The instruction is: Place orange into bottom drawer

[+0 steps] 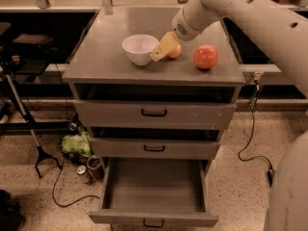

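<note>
The orange [175, 51] is a small yellow-orange fruit on the grey cabinet top, between the white bowl [139, 48] and a larger reddish-pink fruit [205, 57]. My gripper [162, 48] hangs from the white arm at the upper right, its cream fingers pointing down-left just in front of and to the left of the orange, partly covering it. The bottom drawer [154, 191] is pulled open below, with nothing lying in it and a small black handle on its front.
The two upper grey drawers [154, 112] are pushed in. A green bag [77, 143] and cans lie on the floor at the left, beside a black stand and cables. A cable runs along the floor at the right.
</note>
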Robot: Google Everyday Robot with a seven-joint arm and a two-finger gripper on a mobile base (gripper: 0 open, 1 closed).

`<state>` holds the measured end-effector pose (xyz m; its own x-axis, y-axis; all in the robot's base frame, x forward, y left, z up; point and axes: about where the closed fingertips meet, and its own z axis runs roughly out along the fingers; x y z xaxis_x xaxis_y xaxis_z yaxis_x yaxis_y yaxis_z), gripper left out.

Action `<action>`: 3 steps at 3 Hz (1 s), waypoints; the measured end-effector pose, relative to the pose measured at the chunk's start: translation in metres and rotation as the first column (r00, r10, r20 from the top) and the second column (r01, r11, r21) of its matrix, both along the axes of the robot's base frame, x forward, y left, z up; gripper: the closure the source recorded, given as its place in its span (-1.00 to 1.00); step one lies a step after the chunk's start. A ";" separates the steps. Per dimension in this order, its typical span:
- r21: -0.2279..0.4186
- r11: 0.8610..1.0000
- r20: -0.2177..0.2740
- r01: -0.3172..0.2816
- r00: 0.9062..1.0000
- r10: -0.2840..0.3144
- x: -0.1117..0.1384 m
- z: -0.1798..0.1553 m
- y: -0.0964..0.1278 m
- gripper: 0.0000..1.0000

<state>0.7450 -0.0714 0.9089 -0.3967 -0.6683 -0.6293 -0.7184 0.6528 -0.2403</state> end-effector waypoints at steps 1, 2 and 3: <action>0.060 0.998 -0.011 -0.001 1.000 0.001 0.025 -0.019 0.010 -1.00; 0.082 0.997 -0.012 0.001 1.000 0.000 0.040 -0.032 0.010 -1.00; 0.070 0.998 0.008 -0.003 1.000 0.003 0.052 -0.044 -0.003 -1.00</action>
<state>0.7974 -0.0747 0.8646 -0.3894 -0.6238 -0.6777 -0.7185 0.6660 -0.2003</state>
